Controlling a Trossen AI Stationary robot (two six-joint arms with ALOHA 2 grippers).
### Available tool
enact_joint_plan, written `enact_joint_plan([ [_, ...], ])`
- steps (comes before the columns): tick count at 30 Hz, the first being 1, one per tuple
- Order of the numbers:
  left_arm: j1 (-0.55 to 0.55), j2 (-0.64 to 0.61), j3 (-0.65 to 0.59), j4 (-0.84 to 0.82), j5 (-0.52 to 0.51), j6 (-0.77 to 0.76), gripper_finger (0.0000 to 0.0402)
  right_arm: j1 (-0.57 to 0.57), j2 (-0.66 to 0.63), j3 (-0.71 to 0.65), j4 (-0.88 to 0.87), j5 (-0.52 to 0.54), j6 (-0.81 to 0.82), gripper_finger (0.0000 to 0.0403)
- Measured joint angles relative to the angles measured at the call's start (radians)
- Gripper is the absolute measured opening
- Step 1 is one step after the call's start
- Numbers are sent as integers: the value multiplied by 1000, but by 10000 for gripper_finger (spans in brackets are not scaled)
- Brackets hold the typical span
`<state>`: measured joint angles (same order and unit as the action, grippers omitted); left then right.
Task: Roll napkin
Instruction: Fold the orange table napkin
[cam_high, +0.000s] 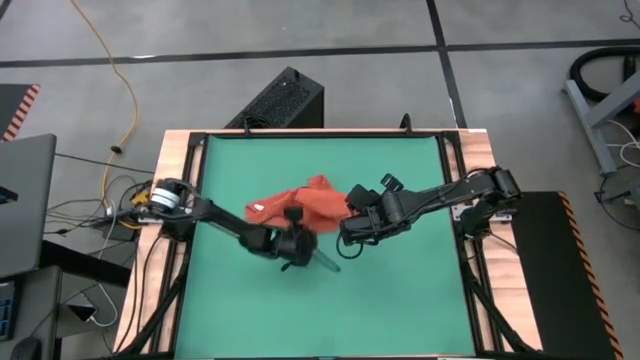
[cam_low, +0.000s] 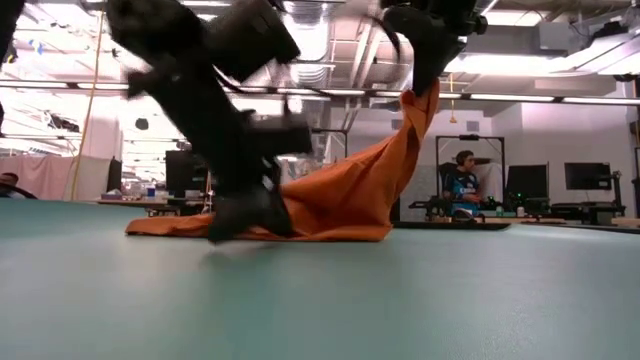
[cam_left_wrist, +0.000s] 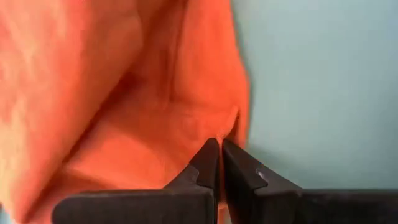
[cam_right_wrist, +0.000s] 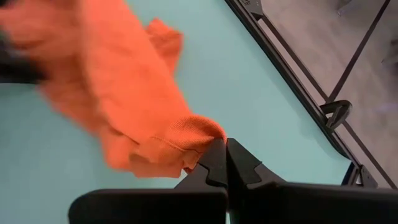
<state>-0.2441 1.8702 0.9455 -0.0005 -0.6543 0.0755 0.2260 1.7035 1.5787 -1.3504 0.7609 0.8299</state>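
- The left gripper (cam_left_wrist: 221, 146) has its jaws clenched together at the hem of the napkin (cam_high: 305, 205); in the left wrist view the two dark fingertips meet right at the cloth's edge, pinching it low on the mat.
- The right gripper (cam_right_wrist: 225, 149) is likewise clamped on a corner of the napkin, with the orange-red fabric bunched at its tips.
- In the high view the napkin lies crumpled near the centre of the green mat (cam_high: 400, 310), between the two arms, with a small white tag (cam_high: 257, 209) at its left edge.
- In the low view the cloth rises from the table at lower centre up to the upper right of the frame, where the right gripper (cam_low: 428, 70) holds one corner lifted; the rest trails flat on the surface to the left.
- The left gripper (cam_low: 245, 215) sits down at table level at left of centre in the low view, against the lying part of the cloth.
- A seated person (cam_low: 462, 185) shows in the room behind, right of centre.
- A yellow cable (cam_high: 118, 70) runs across the floor at upper left of the high view.
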Motion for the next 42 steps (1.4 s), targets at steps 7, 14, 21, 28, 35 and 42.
enact_joint_plan([
  [7, -188, -292, 4, -207, -188, -80, 0, -6, 0, 0, -10, 1, 0, 6],
  [14, -372, -597, 6, -364, -540, -80, 0, 13, -5, 0, 10, 9, -25, 6],
  [21, -398, -868, 7, -500, -672, -99, 0, 75, -79, 24, 73, 162, -76, 6],
  [28, -299, -1069, 7, -547, -768, -27, 0, 62, -195, 34, 23, 275, -147, 6],
  [35, -93, -1188, 7, -467, -648, 172, 0, -82, -259, 34, 107, 433, -418, 6],
  [42, 119, -1218, 7, -166, -402, 477, 0, -236, -262, 34, 425, 480, -905, 6],
])
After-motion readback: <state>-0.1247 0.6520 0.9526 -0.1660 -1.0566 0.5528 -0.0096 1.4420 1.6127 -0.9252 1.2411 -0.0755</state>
